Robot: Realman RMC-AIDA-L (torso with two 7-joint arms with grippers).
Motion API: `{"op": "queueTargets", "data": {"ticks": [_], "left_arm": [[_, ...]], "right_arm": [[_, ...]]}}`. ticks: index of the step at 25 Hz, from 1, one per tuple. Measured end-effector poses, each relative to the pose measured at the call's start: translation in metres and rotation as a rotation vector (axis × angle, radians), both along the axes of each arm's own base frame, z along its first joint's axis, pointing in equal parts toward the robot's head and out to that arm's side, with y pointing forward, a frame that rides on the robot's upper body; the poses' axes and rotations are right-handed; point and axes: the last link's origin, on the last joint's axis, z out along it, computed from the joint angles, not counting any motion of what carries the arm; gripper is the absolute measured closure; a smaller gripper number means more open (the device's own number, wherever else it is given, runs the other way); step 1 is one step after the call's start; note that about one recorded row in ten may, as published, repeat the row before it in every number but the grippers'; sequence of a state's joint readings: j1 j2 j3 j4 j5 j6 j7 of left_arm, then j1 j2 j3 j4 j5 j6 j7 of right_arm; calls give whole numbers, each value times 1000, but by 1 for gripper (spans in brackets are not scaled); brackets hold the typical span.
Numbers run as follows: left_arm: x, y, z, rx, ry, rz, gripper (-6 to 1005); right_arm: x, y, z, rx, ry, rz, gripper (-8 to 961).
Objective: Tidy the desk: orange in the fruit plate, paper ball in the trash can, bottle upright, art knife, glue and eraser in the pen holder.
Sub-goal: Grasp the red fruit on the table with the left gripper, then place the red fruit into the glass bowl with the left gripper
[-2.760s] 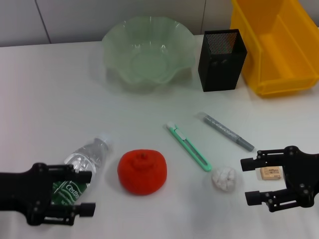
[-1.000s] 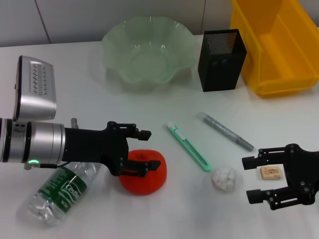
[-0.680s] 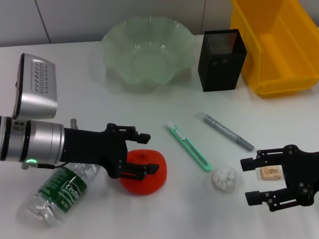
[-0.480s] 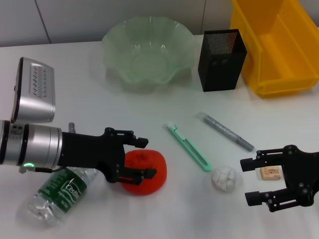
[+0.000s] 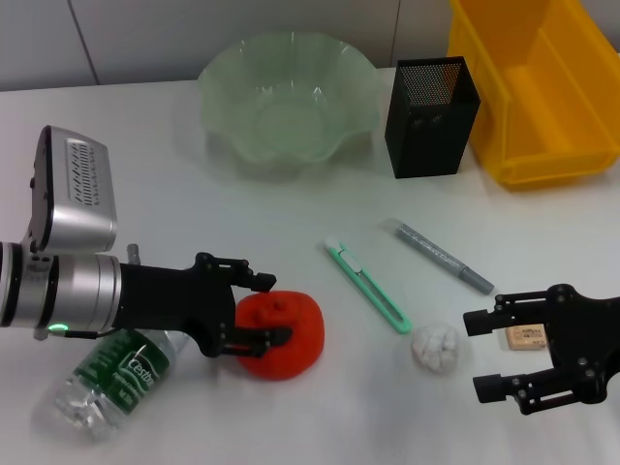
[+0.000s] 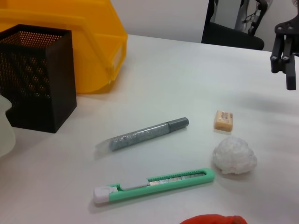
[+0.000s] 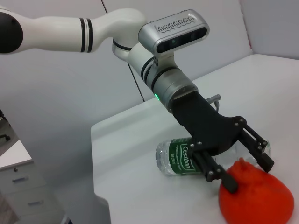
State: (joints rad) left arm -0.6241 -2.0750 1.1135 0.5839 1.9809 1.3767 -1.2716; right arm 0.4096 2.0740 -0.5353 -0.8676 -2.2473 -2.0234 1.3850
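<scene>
Orange [image 5: 279, 334] is found near the front edge of the tabletop [image 5: 145, 184], left of centre, just beside the lying bottle [image 5: 111, 378]. It is straddled by the spread fingers of the left gripper [image 5: 262, 310], whose tips are set at its top and side without being clenched. The right gripper [image 5: 484, 354] is held released near the front right corner, beside the paper ball [image 5: 436, 346] and eraser [image 5: 524, 336].

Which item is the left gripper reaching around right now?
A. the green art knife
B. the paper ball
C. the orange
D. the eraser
C: in the head view the left gripper has its open fingers on either side of the orange, while the other three items lie apart from it.
</scene>
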Motion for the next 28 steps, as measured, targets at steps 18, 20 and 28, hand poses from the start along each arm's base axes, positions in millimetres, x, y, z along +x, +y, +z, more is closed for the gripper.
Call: {"op": "queueTargets", "data": {"ticks": [18,20,28], "left_arm": [[3,-10,8,-30,-55,-43,782],[6,-10,10,-34,-67,-47,790],[38,-2,42,-21,-179,-90,820]], "right_arm": [[1,-2,-2,-4,12,-10,250],[1,-3,-2,-5,13,-11,252],[1,-7,-1,-14,34,-14,256]]}}
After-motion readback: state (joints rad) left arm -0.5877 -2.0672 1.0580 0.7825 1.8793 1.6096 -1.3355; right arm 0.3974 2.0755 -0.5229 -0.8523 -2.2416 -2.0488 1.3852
